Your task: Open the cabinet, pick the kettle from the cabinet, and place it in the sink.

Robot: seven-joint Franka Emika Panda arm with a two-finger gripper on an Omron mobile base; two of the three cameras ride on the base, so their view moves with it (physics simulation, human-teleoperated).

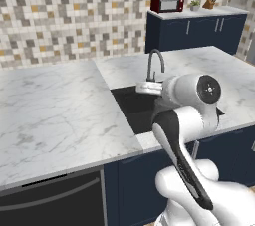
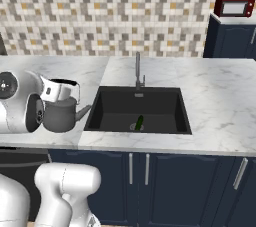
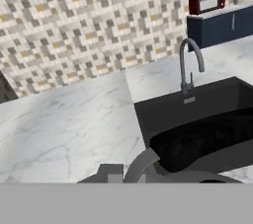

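Just left of the sink (image 2: 137, 108), over the marble table (image 2: 220, 101): kettle (image 2: 61, 115) hanging under the gripper (image 2: 62, 93), jaws closed on its arched handle, spout aimed at the basin. Carried, not set down (underside looks clear of the stone, though hard to be sure from the right base view). Seen along the hand, handle (image 3: 141, 166) curving up at the bottom edge, basin and tap (image 3: 190, 62) ahead and to the right.

Step in hand, by judgement: transport, with fetching from the cabinet done and placing left. Next move calls for a short sideways carry over the basin's near-left rim, then lowering and letting go.

Worth minding: tall arched tap at the back rim, best passed in front of; small green item (image 2: 139, 122) lying on the basin floor near the drain, right where the kettle might land. Further off, red microwave (image 2: 233, 6) on the navy side unit, well apart from the path.
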